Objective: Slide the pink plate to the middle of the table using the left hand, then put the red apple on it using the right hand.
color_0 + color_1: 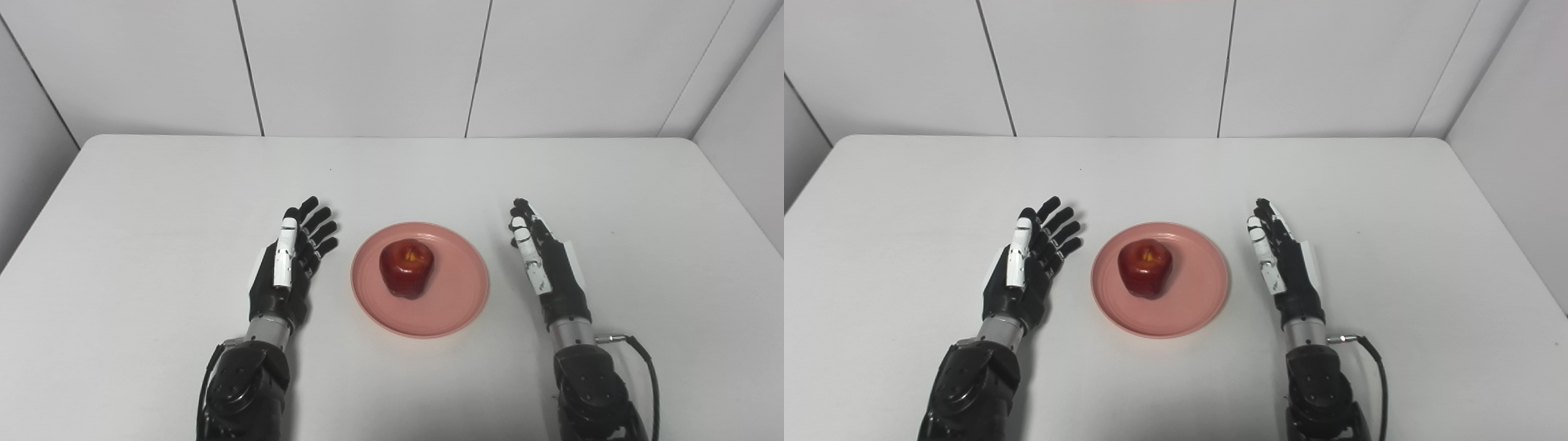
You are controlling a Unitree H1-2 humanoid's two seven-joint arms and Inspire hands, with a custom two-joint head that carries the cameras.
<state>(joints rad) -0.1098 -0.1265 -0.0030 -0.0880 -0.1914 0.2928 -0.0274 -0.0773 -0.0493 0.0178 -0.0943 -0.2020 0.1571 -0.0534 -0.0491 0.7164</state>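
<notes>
Red apple (406, 267) on pink plate (456, 306), between both empty hands

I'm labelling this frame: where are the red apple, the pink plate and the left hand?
red apple (406, 267), left eye view, its front skin.
pink plate (456, 306), left eye view, bare inner surface.
left hand (293, 266), left eye view, palm.
</notes>
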